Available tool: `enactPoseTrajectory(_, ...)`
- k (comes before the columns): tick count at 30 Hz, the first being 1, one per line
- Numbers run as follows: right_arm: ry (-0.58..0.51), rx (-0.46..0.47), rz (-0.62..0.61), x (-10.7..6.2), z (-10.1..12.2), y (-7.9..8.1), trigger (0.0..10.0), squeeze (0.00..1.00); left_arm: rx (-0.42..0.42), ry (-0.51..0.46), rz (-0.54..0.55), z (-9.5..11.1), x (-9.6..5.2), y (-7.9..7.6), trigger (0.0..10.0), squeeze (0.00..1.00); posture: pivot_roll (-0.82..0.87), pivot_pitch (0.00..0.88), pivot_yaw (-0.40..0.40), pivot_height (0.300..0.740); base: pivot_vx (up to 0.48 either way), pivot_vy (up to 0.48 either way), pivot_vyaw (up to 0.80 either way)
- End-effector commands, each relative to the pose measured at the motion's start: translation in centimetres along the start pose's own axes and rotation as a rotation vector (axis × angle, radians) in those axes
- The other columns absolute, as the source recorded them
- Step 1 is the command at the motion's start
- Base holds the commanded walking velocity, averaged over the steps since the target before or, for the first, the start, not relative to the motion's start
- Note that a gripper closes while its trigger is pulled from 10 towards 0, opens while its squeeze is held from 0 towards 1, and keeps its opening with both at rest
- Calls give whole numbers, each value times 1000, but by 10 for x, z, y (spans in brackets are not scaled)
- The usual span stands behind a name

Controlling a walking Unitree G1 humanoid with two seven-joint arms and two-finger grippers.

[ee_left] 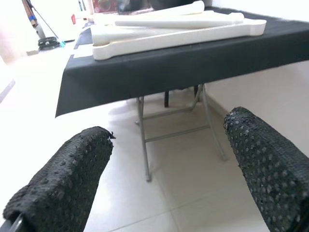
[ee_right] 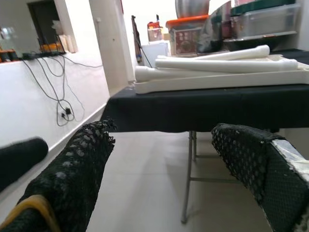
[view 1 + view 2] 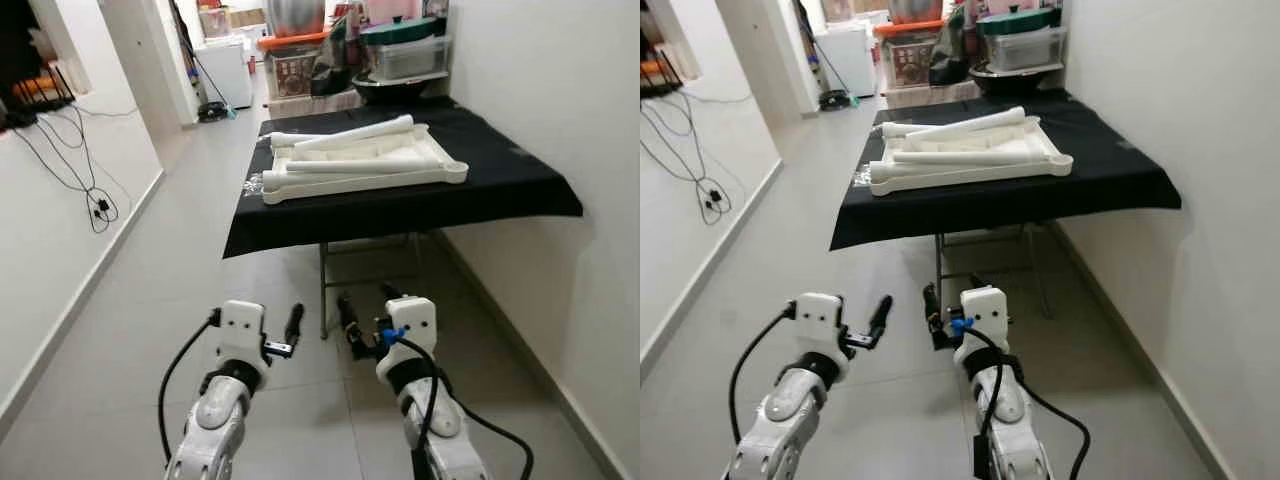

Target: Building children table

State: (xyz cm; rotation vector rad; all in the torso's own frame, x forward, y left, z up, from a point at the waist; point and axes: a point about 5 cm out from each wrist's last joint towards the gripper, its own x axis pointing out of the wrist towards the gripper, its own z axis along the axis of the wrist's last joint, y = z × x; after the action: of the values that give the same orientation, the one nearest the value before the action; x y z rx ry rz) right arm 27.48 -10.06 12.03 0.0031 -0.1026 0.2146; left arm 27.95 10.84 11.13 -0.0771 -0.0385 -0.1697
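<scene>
A white children's table top [image 3: 365, 182] lies upside down on a folding table draped in black cloth [image 3: 500, 185]. Several white round legs [image 3: 356, 133] lie loose across it, one along the front [image 3: 362, 165]. The same parts appear ahead of both wrist cameras: the table top [image 1: 178, 36] and the legs [image 2: 217, 64]. My left gripper [image 3: 272, 328] and right gripper [image 3: 368, 310] are held level, a little above table-top height, short of the table's near edge. Both are open with nothing between the fingers [image 1: 63, 179] [image 2: 77, 174].
A white wall [image 3: 560, 90] runs along the table's right side. On the left, black cables [image 3: 95, 200] hang down a low white wall. Storage boxes [image 3: 405, 50] and a black bowl [image 3: 385, 88] stand at the table's far end. The folding table's metal legs [image 3: 323, 285] stand under the cloth.
</scene>
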Motion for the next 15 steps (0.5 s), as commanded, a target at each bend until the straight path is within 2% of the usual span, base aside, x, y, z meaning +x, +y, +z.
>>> enactPoseTrajectory(1, -4, 0, 4, 0, 0, 3, 10000, 0, 15, 1, 3, -1, -3, 0, 10000, 0, -10, 0, 86, 740, 0, 0, 0)
enactPoseTrajectory(7, -30, -1, -18, 0, 4, 0, 10000, 0, 34, -7, -10, -1, -4, -3, 10000, 0, -1, 0, 80, 740, 0, 0, 0)
enactPoseTrajectory(10, -107, 42, -51, 5, 22, -4, 10000, 0, 45, -3, -1, -1, -5, -3, 10000, 0, -2, 0, 83, 740, 0, 0, 0)
enactPoseTrajectory(15, -223, 80, 21, 12, 49, 6, 10000, 0, 35, 18, 5, -5, -3, -2, 10000, 0, 3, 0, 83, 740, 0, 0, 0)
